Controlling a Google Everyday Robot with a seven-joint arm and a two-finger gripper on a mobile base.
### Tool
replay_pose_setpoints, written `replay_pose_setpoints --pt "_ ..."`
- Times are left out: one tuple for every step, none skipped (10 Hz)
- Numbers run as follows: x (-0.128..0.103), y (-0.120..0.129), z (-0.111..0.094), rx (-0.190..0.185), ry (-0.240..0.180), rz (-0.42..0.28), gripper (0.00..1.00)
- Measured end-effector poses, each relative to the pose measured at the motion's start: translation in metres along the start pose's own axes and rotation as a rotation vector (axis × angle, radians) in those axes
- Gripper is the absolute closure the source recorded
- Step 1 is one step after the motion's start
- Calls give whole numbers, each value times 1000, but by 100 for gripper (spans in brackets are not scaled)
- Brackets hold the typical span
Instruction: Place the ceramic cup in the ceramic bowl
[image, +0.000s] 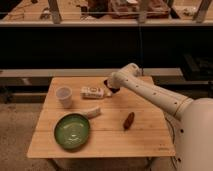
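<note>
The ceramic cup (64, 96) is small, white and handleless, standing upright at the left of the wooden table (145, 140). The ceramic bowl (72, 131) is wide, shallow and green, at the front left, below the cup and apart from it. My gripper (109, 88) is at the end of the white arm reaching in from the right. It hovers at the back middle of the table, right beside the end of a white bottle, well to the right of the cup.
A white bottle with a label (93, 92) lies on its side between the cup and the gripper. A pale banana-shaped object (90, 112) lies just above the bowl. A brown oblong object (129, 120) lies right of centre. A dark railing runs behind the table.
</note>
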Motion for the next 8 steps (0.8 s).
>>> replay_pose_setpoints --pt "0 0 0 0 0 0 24" --pt "0 0 0 0 0 0 20" --pt "0 0 0 0 0 0 20" --pt "0 0 0 0 0 0 20" --pt "0 0 0 0 0 0 20" --pt "0 0 0 0 0 0 20" --pt "0 0 0 0 0 0 20" --pt "0 0 0 0 0 0 20"
